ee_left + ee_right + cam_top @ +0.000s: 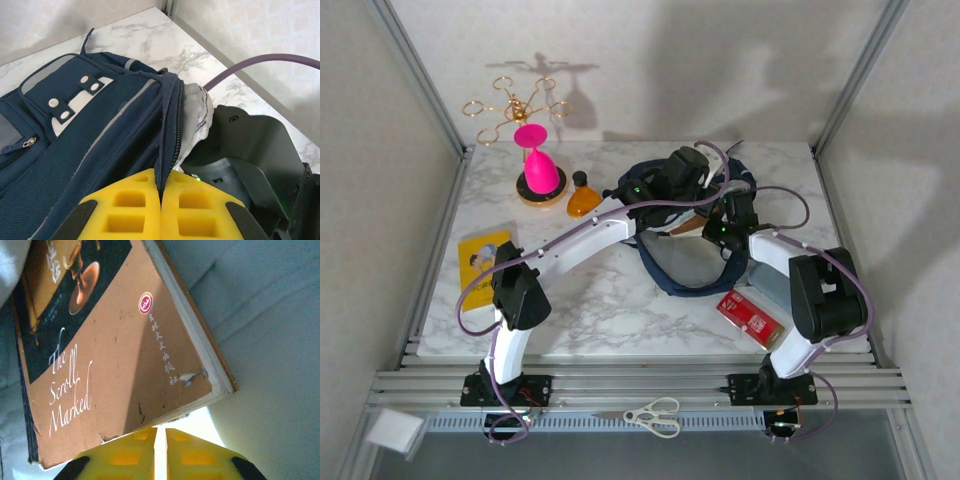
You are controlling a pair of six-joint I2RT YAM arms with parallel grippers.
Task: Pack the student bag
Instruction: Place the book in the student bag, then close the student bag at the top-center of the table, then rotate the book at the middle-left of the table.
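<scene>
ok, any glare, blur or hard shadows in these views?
Top external: even light, sharp, soft shadow of the gold rack on the back wall. Left wrist: student bag crisp, no glare. Right wrist: bluish cast, diagonal shadow across the book, blown-out patch just under its lower corner.

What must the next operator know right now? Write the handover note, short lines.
Left gripper: shut on the zip edge of the student bag, holding its mouth open.
Right gripper: fingers almost together with only a slit between them, at the lower edge of the brown book. I cannot tell whether it pinches the book.
Done: the brown book is in the bag's mouth, against the pale lining.
Left: the yellow booklet and red packet lie outside the bag on the table, probably next to pack. The zip is not yet closed.
</scene>
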